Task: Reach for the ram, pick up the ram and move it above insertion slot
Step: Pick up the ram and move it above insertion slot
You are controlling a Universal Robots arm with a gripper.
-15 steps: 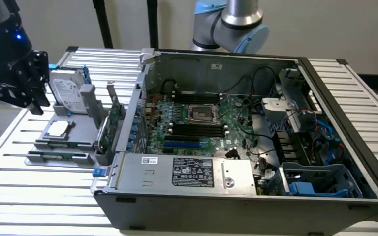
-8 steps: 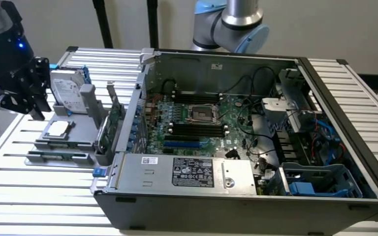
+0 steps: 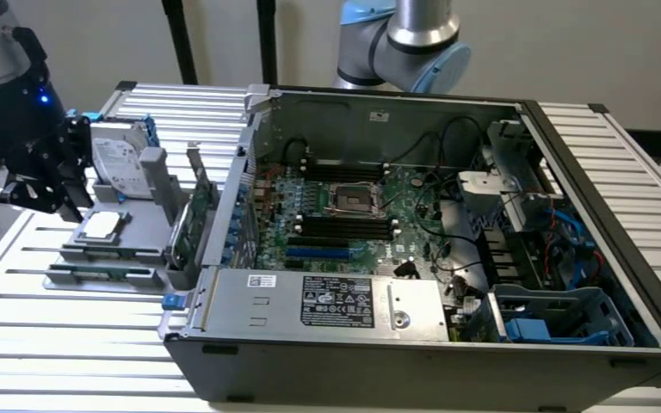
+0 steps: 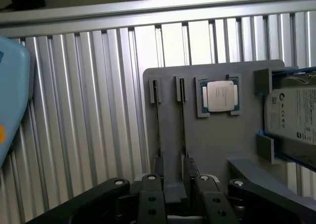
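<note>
1. The gripper (image 4: 177,182) is held over the grey holder (image 4: 217,150) on the counter (image 4: 89,110), its fingers kept apart.
2. The ram (image 4: 182,120) is seated on edge in a slot of the holder, beside the processor (image 4: 219,95).

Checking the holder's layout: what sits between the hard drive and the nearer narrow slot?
In the wrist view, a processor chip sits in its own recess between the hard drive and that slot.
</note>
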